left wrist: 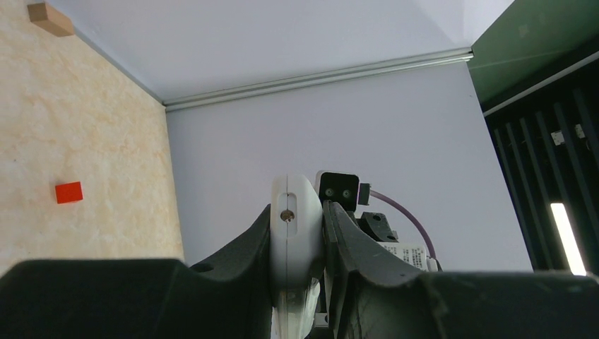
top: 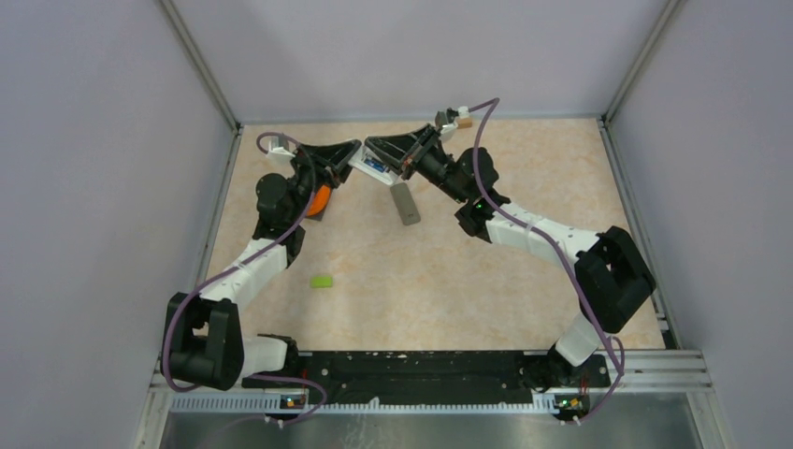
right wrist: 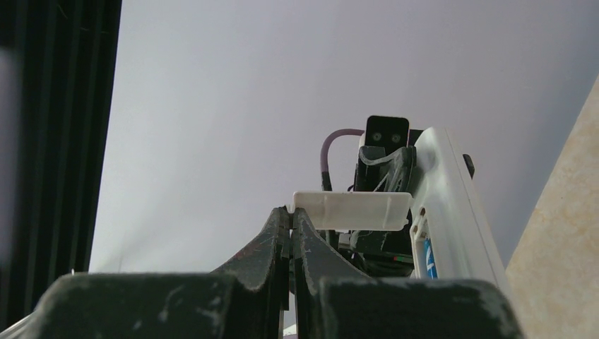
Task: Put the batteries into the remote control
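White plastic remote control hangs clamped in our left gripper toward twelve o'clock above the table, two blue batteries seated inside it, while our right gripper, pinched shut, sits at the white cover, so we judge loading partly done, closing left.

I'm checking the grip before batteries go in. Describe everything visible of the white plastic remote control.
The white plastic remote control is clamped aloft, edge-on, in the left gripper. Its rounded casing has a small screw recess. Two blue batteries show in its open side, and a thin white flap juts out at the shut right gripper; whether that pinches it is unclear.
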Available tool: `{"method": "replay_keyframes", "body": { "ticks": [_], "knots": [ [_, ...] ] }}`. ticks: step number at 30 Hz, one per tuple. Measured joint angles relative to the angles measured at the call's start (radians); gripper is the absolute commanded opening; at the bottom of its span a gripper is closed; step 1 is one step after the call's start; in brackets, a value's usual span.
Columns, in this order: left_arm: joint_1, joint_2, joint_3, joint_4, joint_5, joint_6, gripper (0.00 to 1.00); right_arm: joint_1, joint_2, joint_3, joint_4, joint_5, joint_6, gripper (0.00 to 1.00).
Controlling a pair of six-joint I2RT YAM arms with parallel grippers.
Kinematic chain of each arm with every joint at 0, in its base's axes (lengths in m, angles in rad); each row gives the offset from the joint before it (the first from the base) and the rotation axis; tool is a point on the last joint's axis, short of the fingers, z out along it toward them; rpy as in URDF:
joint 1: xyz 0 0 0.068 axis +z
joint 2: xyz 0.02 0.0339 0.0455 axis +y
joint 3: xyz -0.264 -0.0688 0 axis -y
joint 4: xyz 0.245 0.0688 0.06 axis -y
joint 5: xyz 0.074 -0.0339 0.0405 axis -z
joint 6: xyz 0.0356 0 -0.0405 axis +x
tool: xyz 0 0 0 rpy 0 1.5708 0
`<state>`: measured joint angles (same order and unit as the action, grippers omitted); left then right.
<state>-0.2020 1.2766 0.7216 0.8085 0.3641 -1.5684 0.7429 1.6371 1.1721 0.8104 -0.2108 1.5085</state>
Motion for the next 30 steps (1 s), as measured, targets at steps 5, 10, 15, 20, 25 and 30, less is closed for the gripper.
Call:
{"method": "replay_keyframes", "body": {
  "ticks": [5, 10, 15, 20, 25, 30],
  "knots": [
    [0.000, 0.000, 0.000, -0.026, -0.016, 0.003, 0.00, 0.000, 0.000, 0.000, -0.010, 0.000, -0.006, 0.00],
    [0.000, 0.000, 0.000, -0.028, -0.023, 0.003, 0.00, 0.000, -0.002, -0.006, -0.010, 0.000, -0.005, 0.00],
    [0.000, 0.000, 0.000, -0.033, -0.026, 0.004, 0.00, 0.000, -0.002, -0.022, -0.010, -0.001, 0.003, 0.00],
    [0.000, 0.000, 0.000, -0.035, -0.026, 0.004, 0.00, 0.000, -0.002, -0.022, -0.006, 0.000, 0.006, 0.00],
    [0.000, 0.000, 0.000, -0.035, -0.026, 0.004, 0.00, 0.000, -0.002, -0.023, 0.016, 0.000, 0.008, 0.00],
    [0.000, 0.000, 0.000, -0.035, -0.026, 0.003, 0.00, 0.000, -0.002, -0.023, 0.032, 0.000, 0.015, 0.00]
  ]
}}
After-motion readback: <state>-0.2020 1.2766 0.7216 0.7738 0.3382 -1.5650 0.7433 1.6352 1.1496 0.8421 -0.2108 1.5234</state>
